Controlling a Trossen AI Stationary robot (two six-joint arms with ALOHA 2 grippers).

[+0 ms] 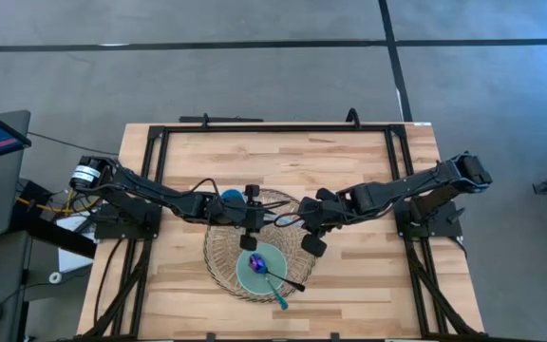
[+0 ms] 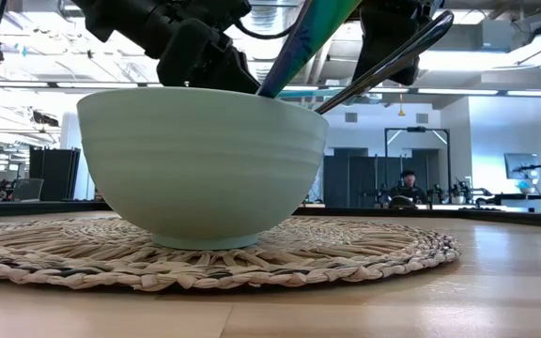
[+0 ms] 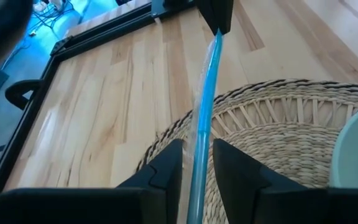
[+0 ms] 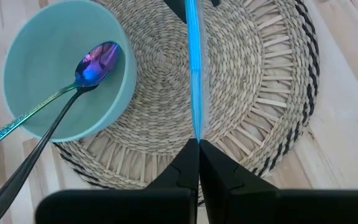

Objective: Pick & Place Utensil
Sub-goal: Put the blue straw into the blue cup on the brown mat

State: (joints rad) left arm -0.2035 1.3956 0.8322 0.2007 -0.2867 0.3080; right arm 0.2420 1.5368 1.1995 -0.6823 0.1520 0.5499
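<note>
Pale wood table (image 1: 368,285) carries a round woven mat (image 1: 218,249) with a light teal bowl (image 1: 252,274) on it, toward the near edge. Your task piece is a thin, straight, bright blue straw in a clear wrapper, held in the air above the mat, beside the bowl. Your right gripper (image 4: 197,146) is clenched on one end of it. Your left gripper (image 3: 197,149) straddles it farther along, fingers (image 3: 163,168) slightly parted on either side, not pinching.

The right wrist view shows the bowl's contents: a spoon (image 4: 95,62) with an iridescent purple-blue head, plus a dark handle (image 4: 36,155). Only the low view shows the room, where a person (image 2: 407,183) sits far behind.
</note>
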